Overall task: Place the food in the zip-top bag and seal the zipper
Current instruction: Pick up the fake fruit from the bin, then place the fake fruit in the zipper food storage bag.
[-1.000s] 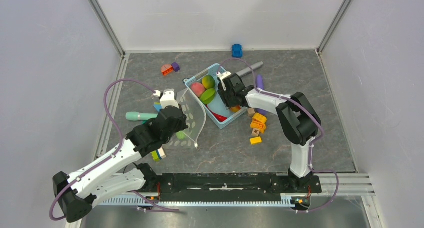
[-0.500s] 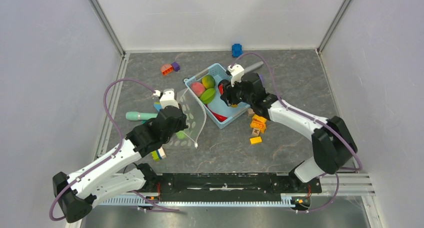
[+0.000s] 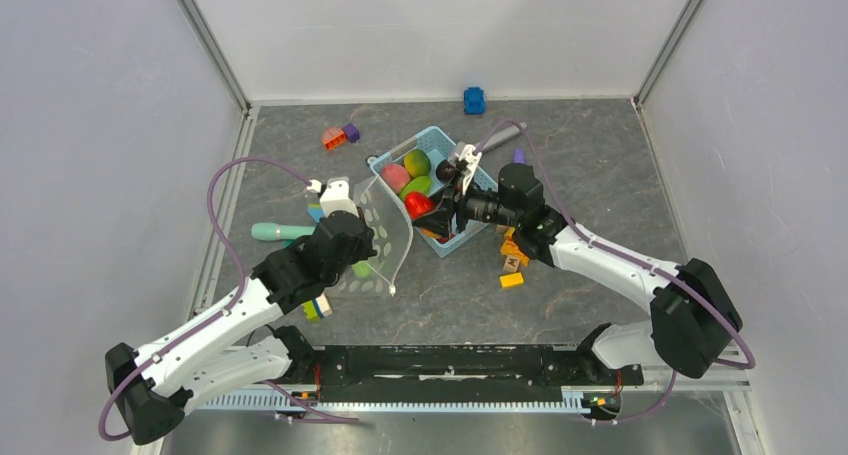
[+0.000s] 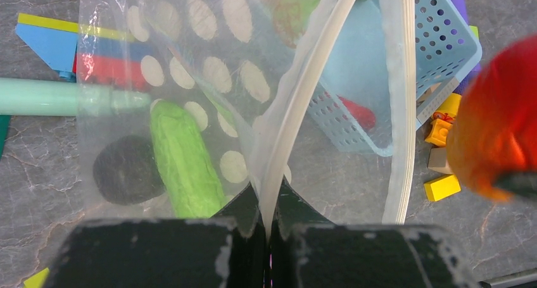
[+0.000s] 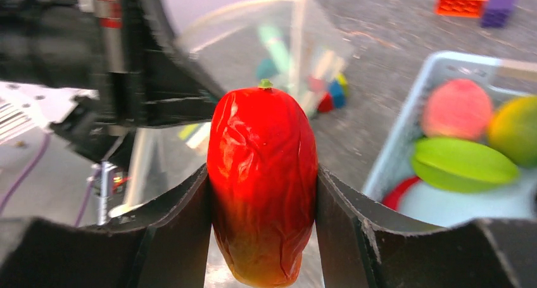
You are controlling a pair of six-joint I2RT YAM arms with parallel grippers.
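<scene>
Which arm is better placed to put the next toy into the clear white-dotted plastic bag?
Right: the right gripper holds a glossy red toy fruit near the open mouth of the clear dotted bag; the left gripper is shut on its rim.

The left arm [image 3: 205, 335] and right arm [image 3: 610, 263] share one build: smooth white plastic link shells joined by bulky black motor housings [image 3: 690, 315]. A thin purple cable [image 3: 213, 190] loops beside each arm. The left gripper [image 4: 267, 202] has matte black wedge-shaped fingers with scuffed whitish edges. The right gripper [image 5: 263, 193] has black fingers with concave inner faces. A small white block [image 3: 337, 193] caps the wrist. Both bases sit on a flat black rail [image 3: 450, 360] fronted by a white ridged strip [image 3: 400, 400].
</scene>
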